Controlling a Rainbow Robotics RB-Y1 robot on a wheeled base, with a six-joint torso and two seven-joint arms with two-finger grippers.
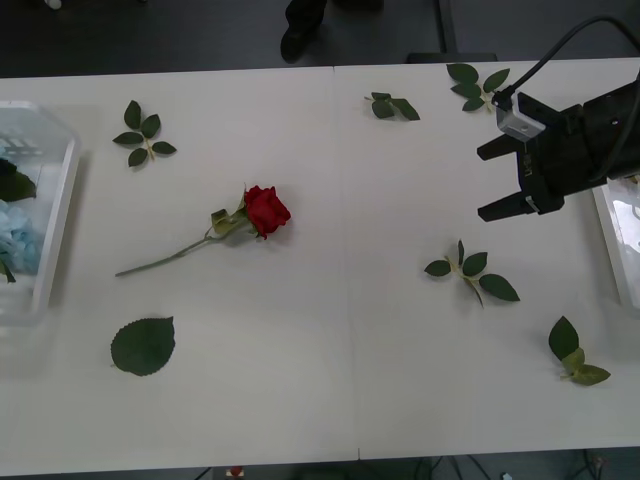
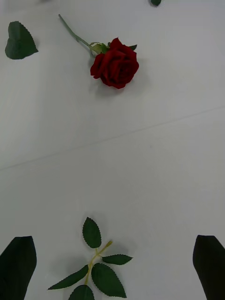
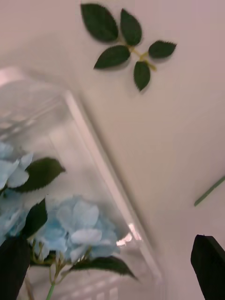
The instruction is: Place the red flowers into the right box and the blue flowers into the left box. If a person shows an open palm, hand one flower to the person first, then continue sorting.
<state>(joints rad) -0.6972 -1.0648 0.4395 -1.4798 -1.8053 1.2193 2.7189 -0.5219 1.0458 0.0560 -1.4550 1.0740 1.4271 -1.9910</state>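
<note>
One red flower (image 1: 266, 211) lies on the white table left of centre, its stem trailing toward the front left. In the right wrist view the same red flower (image 2: 115, 65) lies well beyond the fingers. My right gripper (image 1: 492, 180) hovers open and empty over the table's right side, next to the right box (image 1: 618, 245); its black fingers spread wide around the right gripper (image 2: 112, 238) midpoint. The left box (image 1: 55, 225) at the far left holds blue flowers (image 1: 16, 243). My left gripper (image 3: 110, 240) hangs open above that left box (image 3: 101, 168) and its blue flowers (image 3: 77, 225).
Loose leaf sprigs lie scattered: back left (image 1: 143, 135), a single leaf front left (image 1: 143, 345), two at the back (image 1: 392, 105) (image 1: 475, 85), one under my right gripper (image 1: 470, 270) (image 2: 96, 272), and one front right (image 1: 575, 355).
</note>
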